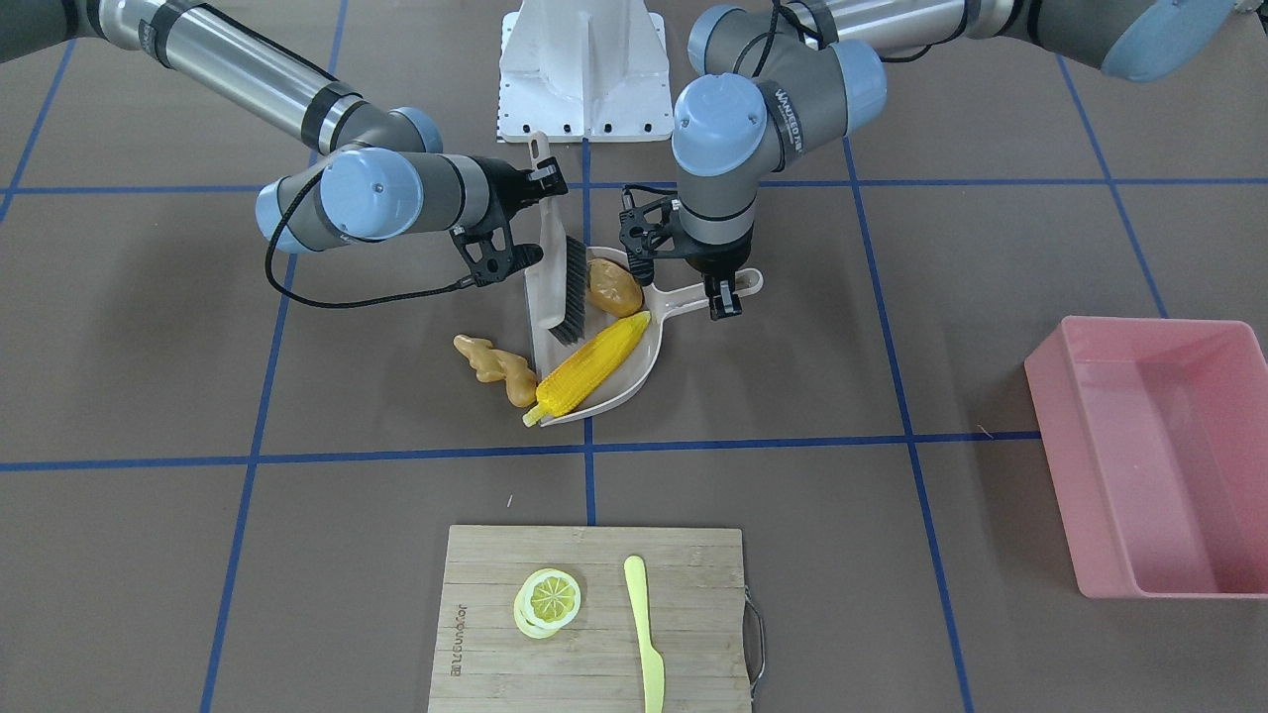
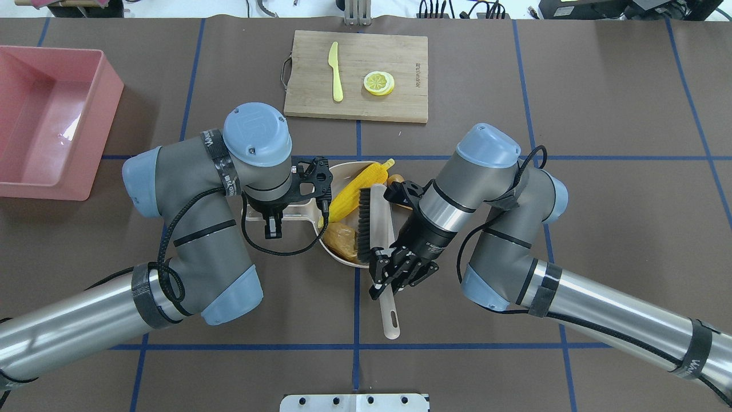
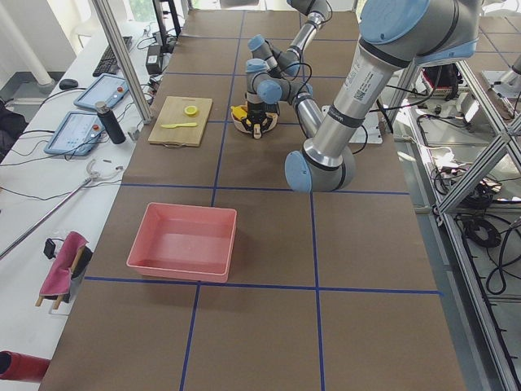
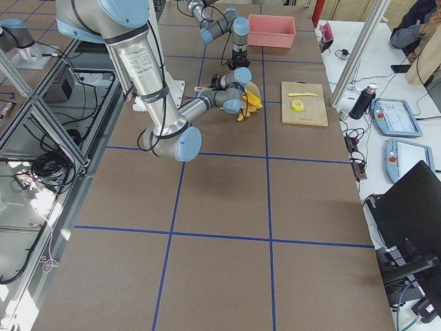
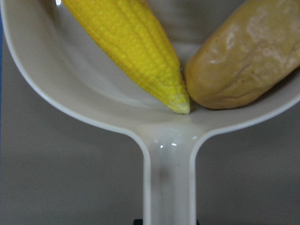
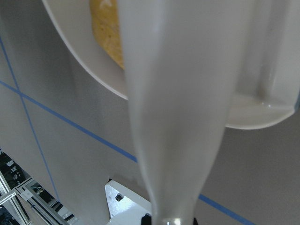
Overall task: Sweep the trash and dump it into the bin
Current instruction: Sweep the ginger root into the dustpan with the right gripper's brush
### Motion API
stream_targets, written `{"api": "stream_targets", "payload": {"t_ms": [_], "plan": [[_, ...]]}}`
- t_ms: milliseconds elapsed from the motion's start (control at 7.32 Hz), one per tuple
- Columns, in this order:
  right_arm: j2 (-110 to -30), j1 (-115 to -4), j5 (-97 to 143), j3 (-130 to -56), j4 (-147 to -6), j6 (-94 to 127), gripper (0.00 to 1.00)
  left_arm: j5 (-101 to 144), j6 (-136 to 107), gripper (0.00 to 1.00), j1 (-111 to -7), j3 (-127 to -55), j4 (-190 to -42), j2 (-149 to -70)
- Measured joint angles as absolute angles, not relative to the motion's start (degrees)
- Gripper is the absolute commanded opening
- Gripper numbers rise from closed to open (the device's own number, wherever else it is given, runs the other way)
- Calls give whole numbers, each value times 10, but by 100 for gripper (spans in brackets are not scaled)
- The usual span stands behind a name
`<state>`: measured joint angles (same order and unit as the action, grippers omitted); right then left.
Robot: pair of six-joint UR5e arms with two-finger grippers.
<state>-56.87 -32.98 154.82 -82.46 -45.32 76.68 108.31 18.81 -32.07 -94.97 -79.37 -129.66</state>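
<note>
Overhead exterior: confirm left gripper point(image 2: 273, 228) clamped on handle of beige plastic dustpan point(image 1: 639, 368) to steady it, right gripper point(image 2: 383, 284) clamped on beige brush point(image 2: 378, 212). Locate yellow corn cob point(image 2: 354, 191), brown potato point(image 2: 341, 237) inside, tan ginger root point(image 1: 490, 361) outside lip.

Reads as a robotics lab. Given away by a brown worktop point(image 3: 269, 244) gridded with blue tape lines point(image 1: 396, 455), two jointed robot arms point(image 2: 189, 229) reaching over it beside a white base plate point(image 1: 582, 69), and aluminium frame posts point(image 4: 358, 52) along the edges. Backed up by a white side bench point(image 3: 49, 179) bearing teach pendants point(image 3: 77, 130) and a keyboard point(image 3: 106, 59), plus coiled cables point(image 4: 48, 165) on the floor.
</note>
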Motion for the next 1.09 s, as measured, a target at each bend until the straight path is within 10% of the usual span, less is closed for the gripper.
{"api": "stream_targets", "payload": {"t_ms": [1092], "plan": [[-676, -459, 1683, -787, -434, 531, 0, 1083, 183, 0, -323, -948, -837, -1277]]}}
